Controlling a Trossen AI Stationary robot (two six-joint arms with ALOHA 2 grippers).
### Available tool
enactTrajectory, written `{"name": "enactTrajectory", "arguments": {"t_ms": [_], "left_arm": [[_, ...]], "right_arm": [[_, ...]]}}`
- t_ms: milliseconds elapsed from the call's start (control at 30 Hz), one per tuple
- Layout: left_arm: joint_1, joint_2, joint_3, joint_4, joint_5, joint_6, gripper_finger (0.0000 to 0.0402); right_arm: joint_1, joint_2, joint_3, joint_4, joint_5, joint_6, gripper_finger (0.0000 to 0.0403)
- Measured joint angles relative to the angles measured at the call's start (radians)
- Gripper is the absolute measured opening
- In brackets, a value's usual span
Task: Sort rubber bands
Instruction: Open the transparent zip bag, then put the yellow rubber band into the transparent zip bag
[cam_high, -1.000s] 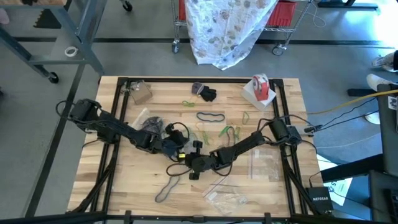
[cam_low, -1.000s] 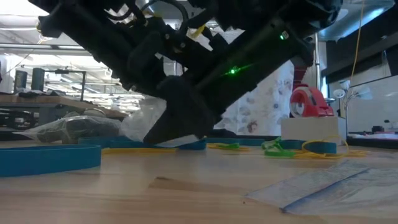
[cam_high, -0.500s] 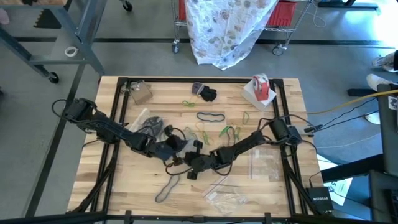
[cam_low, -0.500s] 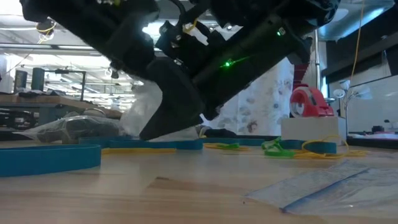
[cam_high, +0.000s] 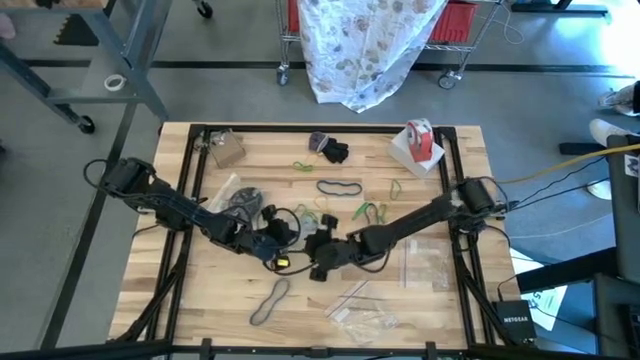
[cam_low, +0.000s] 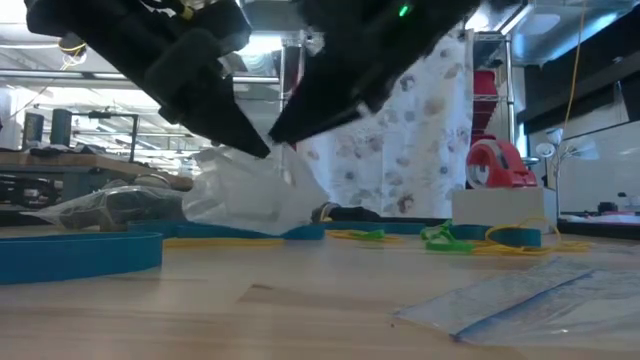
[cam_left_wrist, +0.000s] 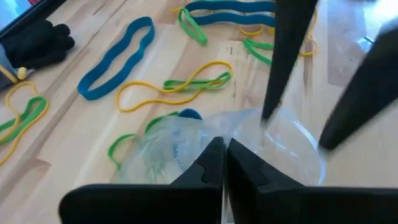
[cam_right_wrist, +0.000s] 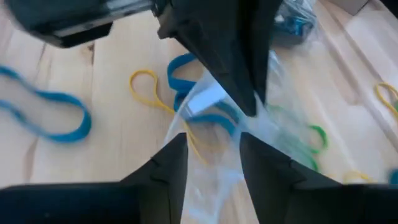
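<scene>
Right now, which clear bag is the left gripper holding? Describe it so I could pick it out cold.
Start at the wooden table and go to its middle, where the two dark arms meet. The left gripper is shut on the rim of a clear bag, with the right gripper open beside it. Unlike the flat bags near the right edge, it is lifted, crumpled, and faces the right gripper.

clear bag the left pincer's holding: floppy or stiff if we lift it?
Likely floppy: the clear bag crumples and sags from the shut left pincer. Probably light, since it is thin film with only a few rubber bands showing through. It may slip; the film looks smooth, and the open right pincer sits at it without gripping.
</scene>
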Motion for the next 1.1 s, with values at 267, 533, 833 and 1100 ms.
{"name": "enactTrajectory", "arguments": {"t_ms": [267, 533, 833, 1100], "left_arm": [[0.0, 0.0, 0.0, 0.002, 0.001, -0.002, 0.0001], [0.0, 0.0, 0.0, 0.003, 0.001, -0.002, 0.0001], [0.0, 0.0, 0.0, 0.004, 0.001, -0.002, 0.0001], [0.001, 0.0, 0.0, 0.004, 0.002, -0.002, 0.0001]], "right_arm": [[0.064, -0.2, 0.0, -0.407, -0.03, 0.041, 0.0145], [0.1, -0.278, -0.138, -0.629, -0.088, 0.291, 0.0145], [0.097, -0.282, -0.339, -0.498, -0.158, 0.377, 0.0145], [0.082, -0.273, -0.394, -0.423, -0.124, 0.371, 0.0118]]}}
